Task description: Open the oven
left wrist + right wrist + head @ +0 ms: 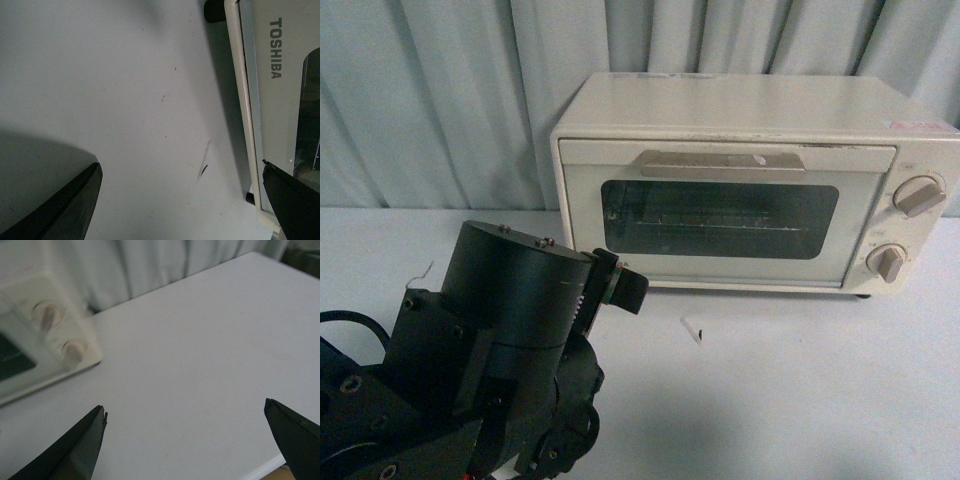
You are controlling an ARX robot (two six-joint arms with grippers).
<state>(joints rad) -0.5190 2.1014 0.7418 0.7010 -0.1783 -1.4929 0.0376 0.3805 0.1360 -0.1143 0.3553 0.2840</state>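
Oven [755, 185] stands shut on the table [800, 380], with its handle [720, 162] flat along the door's top edge. The left gripper [180, 164] has jaws wide apart and empty, with bare table between them. One tip shows against the oven's lower front, and contact cannot be told. The right gripper [185, 407] is likewise spread and empty, with the oven's knobs [47, 315] well beyond one jaw.

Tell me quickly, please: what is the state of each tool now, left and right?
Left tool: open, holding nothing, beside the oven.
Right tool: open, holding nothing.
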